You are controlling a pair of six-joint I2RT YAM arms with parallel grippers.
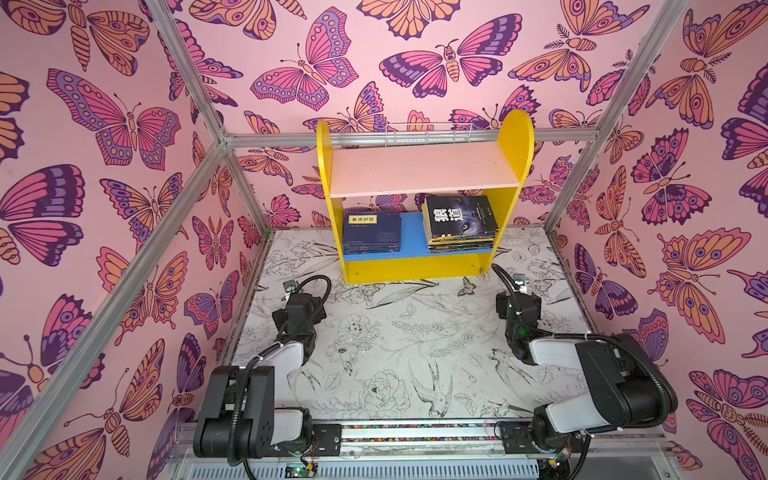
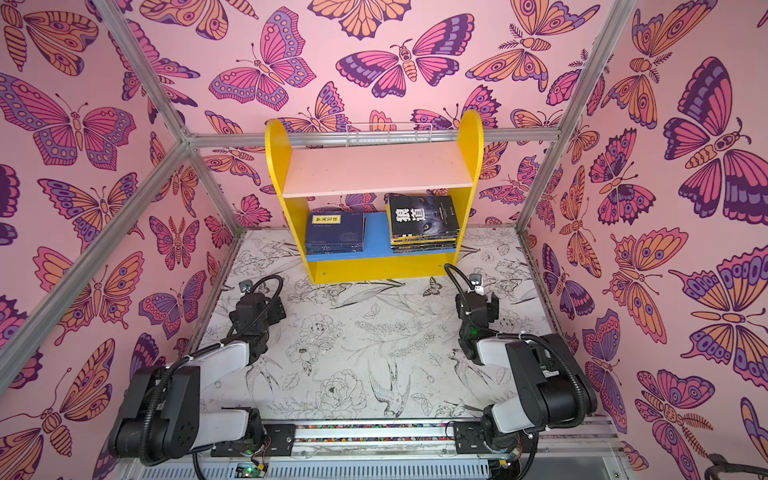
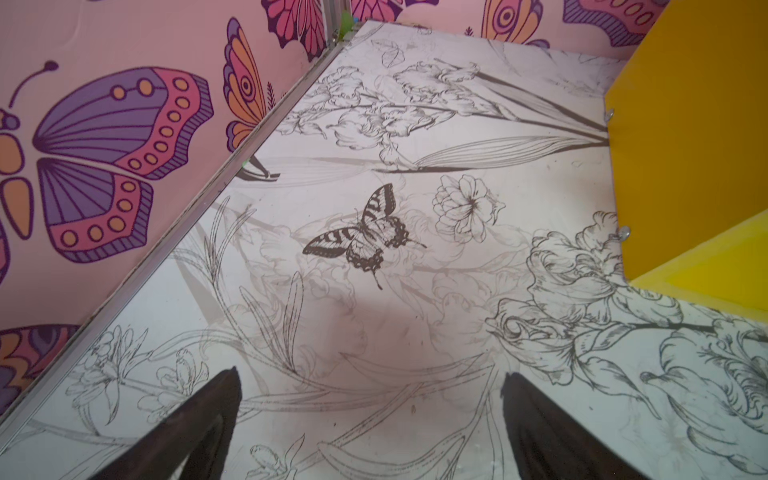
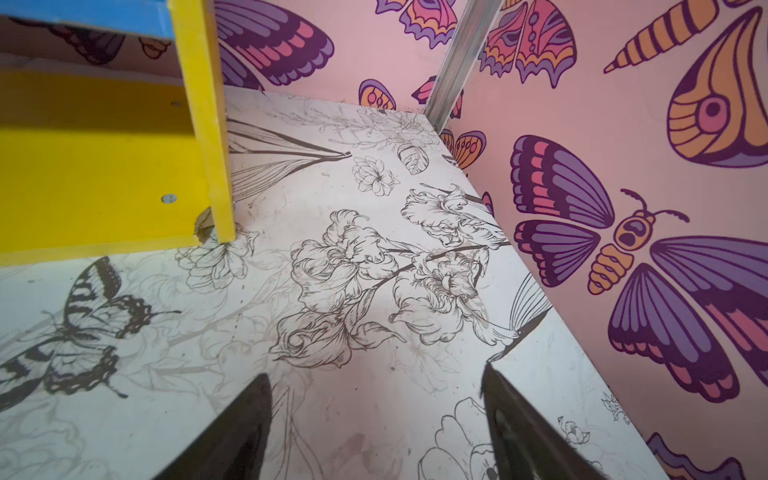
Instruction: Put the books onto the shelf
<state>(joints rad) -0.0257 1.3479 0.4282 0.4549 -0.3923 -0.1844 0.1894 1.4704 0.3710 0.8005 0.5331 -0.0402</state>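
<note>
The shelf (image 1: 515, 137) (image 2: 471, 137) stands at the back middle of the table, its pale pink upper board bare. On its blue lower board lie the books: a navy stack with a yellow label (image 1: 371, 232) (image 2: 336, 232) on the left, a stack topped by a black cover (image 1: 460, 220) (image 2: 424, 218) on the right. My left gripper (image 3: 372, 371) hangs open over the table in front of the shelf's left corner (image 3: 685, 124), nothing between its fingers. My right gripper (image 4: 376, 370) is open and empty near the shelf's right foot (image 4: 95, 166).
The table (image 1: 395, 340) has a black-and-white flower print. Pink butterfly walls and aluminium posts (image 1: 245, 183) close it in on three sides. A wire rack (image 1: 428, 133) sits behind the shelf's top. Both arm bases are bolted to the front rail (image 1: 415, 432).
</note>
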